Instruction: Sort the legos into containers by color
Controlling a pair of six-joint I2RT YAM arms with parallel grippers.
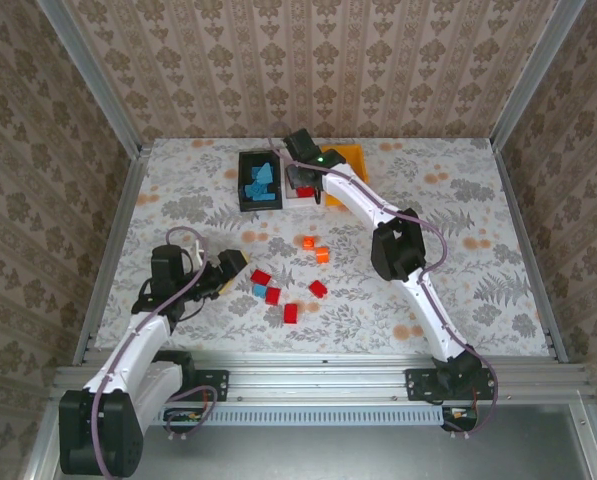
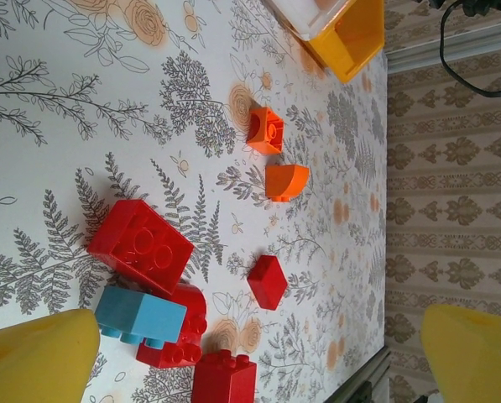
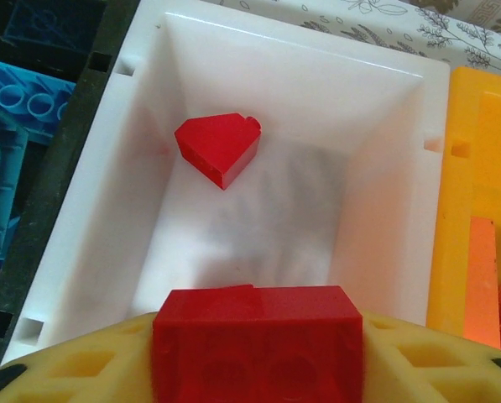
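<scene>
Nearest your right wrist camera sits a red brick, lodged between the yellow fingers of the right gripper. No gap shows at either side, but record that gripper as letting go of the brick. It hangs over the white bin. A second red piece lies on that bin's floor, toward the wall shared with the black bin.

The black bin touches the white one and holds blue bricks. On the opposite side the orange bin stands against the white one, with an orange piece inside. In your top view the three stand in a row at the far side of the table, black on the left, white in the middle and orange on the right.

Your left gripper sits low over the table, just left of the loose bricks. Its jaws are wide apart and hold nothing. Its fingertips show at the two lower corners of the left wrist view.

Unsorted items on the table:
- Four loose red bricks lie in a cluster ahead of the left gripper.
- One light blue brick lies in the cluster, touching two of the red ones.
- Two orange bricks lie close together, apart from the cluster and nearer the bins.
</scene>
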